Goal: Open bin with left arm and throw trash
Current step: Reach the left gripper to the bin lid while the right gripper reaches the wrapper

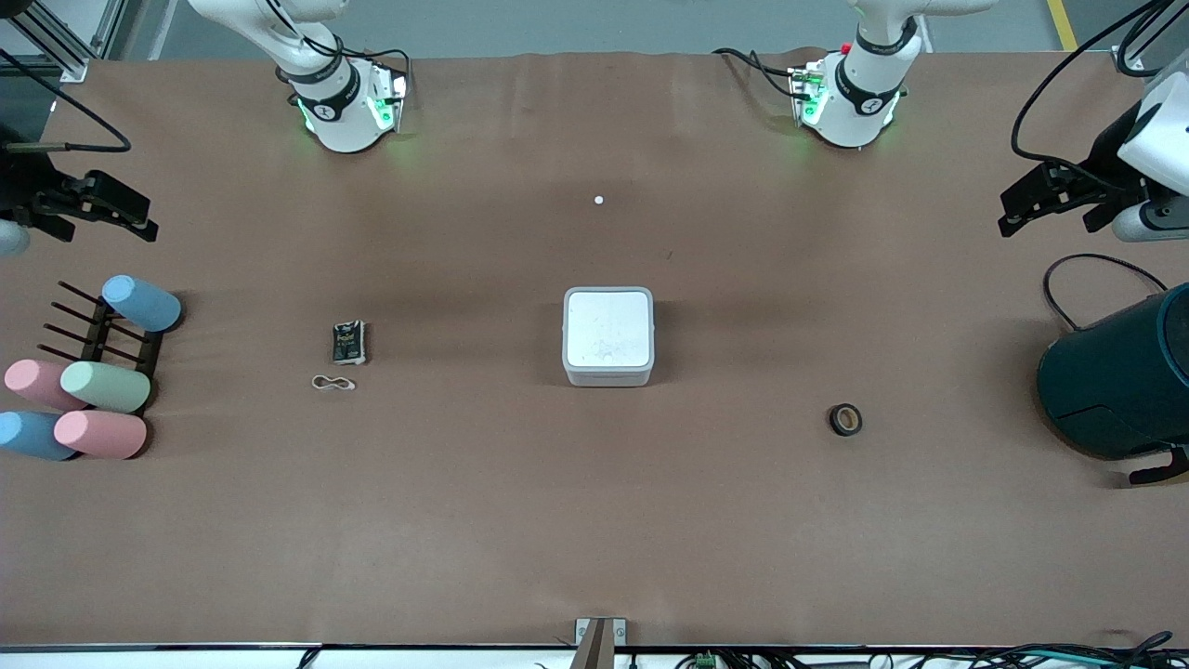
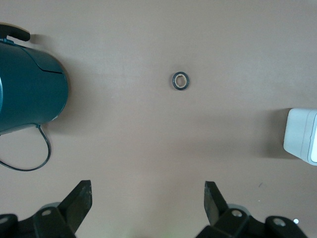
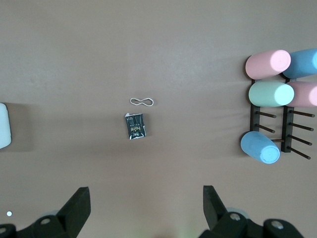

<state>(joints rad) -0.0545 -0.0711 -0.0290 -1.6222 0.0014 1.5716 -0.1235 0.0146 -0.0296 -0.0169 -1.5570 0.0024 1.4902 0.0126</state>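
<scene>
The white-grey bin (image 1: 608, 334) stands mid-table with its lid shut; its edge shows in the left wrist view (image 2: 301, 134) and the right wrist view (image 3: 2, 126). The black packet (image 1: 348, 341) (image 3: 135, 126) and the beige rubber band (image 1: 333, 382) (image 3: 141, 101) lie toward the right arm's end. The black tape roll (image 1: 845, 419) (image 2: 181, 81) lies toward the left arm's end, nearer the front camera than the bin. My left gripper (image 1: 1005, 216) (image 2: 147, 191) hovers open and empty at its table end. My right gripper (image 1: 149, 219) (image 3: 146, 196) hovers open and empty at its end.
A large dark teal round container (image 1: 1119, 372) (image 2: 27, 91) with a black cable lies under the left gripper's end. Several pastel cylinders (image 1: 102, 386) (image 3: 270, 94) on a black peg rack (image 1: 97, 330) sit at the right arm's end. A tiny white dot (image 1: 598, 199) lies near the bases.
</scene>
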